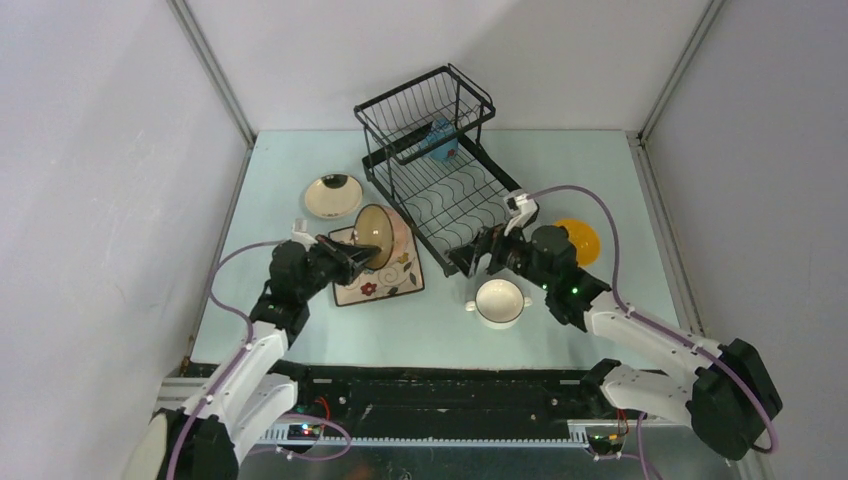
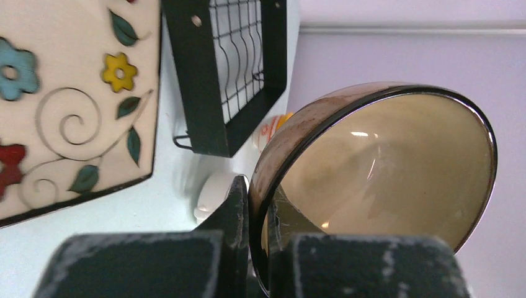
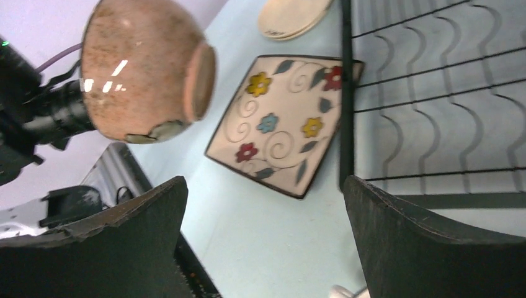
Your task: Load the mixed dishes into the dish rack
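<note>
The counter (image 1: pixel 560 180) is closed by walls on the left, far and right sides. The dish rack (image 1: pixel 440 180) stands slanted at the far middle, and its near corner comes close to the square cream floral plate (image 1: pixel 385 282). A blue mug (image 1: pixel 440 140) sits beneath the raised basket. The round cream plates (image 1: pixel 333 196) lie left of the rack, and the yellow bowl (image 1: pixel 578 240) lies right of it. The white two-handled cup (image 1: pixel 498 300) stands nearer the arms, and a strip of bare counter shows between it and the square plate.

The left end effector (image 2: pixel 263 248) is pressed on the rim of the brown bowl (image 2: pixel 378 167), with one finger outside and one inside. It holds the bowl on edge above the square plate, with the foot turned toward the rack.

The right end effector (image 3: pixel 265 186) is spread wide and holds nothing. It hangs just beside the near corner of the rack's lower tray, above the counter
</note>
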{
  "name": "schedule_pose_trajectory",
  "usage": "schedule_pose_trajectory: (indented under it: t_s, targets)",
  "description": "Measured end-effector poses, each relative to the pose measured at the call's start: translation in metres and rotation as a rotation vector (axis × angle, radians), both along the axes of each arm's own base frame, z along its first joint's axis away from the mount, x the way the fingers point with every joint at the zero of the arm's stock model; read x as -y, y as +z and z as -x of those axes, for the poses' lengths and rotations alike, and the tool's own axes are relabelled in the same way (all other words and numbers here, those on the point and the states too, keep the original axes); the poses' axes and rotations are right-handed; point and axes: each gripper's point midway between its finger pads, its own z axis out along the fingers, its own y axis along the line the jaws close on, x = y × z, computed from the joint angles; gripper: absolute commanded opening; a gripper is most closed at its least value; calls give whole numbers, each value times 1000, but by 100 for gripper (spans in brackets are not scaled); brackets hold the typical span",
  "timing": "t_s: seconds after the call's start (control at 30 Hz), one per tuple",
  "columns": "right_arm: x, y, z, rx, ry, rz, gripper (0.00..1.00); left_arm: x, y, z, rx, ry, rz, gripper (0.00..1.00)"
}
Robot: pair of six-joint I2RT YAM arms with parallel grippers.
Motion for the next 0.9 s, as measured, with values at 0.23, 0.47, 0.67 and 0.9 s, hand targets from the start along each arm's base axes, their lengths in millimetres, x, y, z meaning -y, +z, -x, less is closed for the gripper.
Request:
schedule_pose_trajectory:
  t_s: [0.23,0.47,0.67,0.9]
  targets:
    - [-48,9,25,-14,113,-97,100,25,6,6,34,-66,10,0]
    - [-86,15,39,-32,157,-153,99,28,10,5,67,-61,24,0]
    - [-103,30,37,-16,153,-216,99,29,7,6,61,-61,29,0]
    - [-116,38,25,-17,119,-227,90,30,10,7,68,-63,38,0]
